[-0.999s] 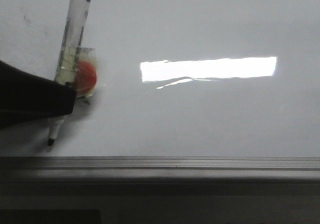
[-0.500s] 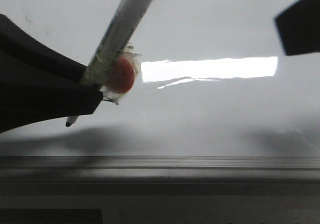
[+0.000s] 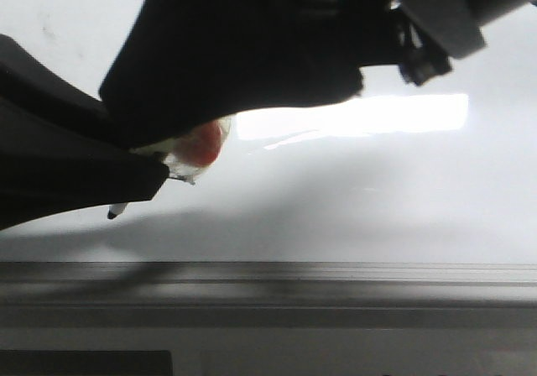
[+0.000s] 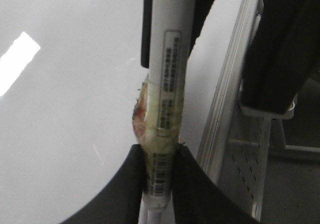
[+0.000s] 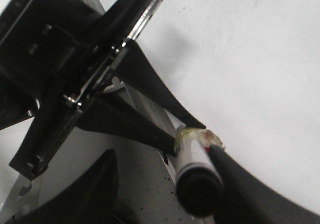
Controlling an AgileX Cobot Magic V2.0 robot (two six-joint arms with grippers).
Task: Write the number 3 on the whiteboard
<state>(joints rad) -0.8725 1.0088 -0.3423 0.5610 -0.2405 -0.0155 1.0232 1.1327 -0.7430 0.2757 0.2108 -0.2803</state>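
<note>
1. Plainly, the left gripper [image 4: 159, 184] is clenched on the marker [image 4: 170, 84]: in the left wrist view its two dark fingers press the barrel from either side, just below a band of yellowish tape with a red blob under it.
2. In the front view the marker's dark tip [image 3: 112, 213] pokes out beneath the left gripper and hangs just above the whiteboard [image 3: 377, 200]; whether it touches the surface cannot be told, though a small gap seems likely.
3. The right gripper [image 5: 200, 184] has its jaws spread to either side of the marker's capped black end, one finger on each side of it. Whether either finger already touches the cap cannot be told, and it grips nothing yet.
4. In the front view the right arm fills the upper middle, hiding most of the barrel; only the red patch [image 3: 201, 143] of the tape peeks out.
5. The whiteboard lies flat, glossy and white, with the grey rail [image 3: 268, 275] along its near edge and a bright rectangular reflection on it.
6. No stroke shows anywhere on the visible board, so the number 3 is not begun. By this judgement the task is at its start: the whole digit is left to write.
</note>
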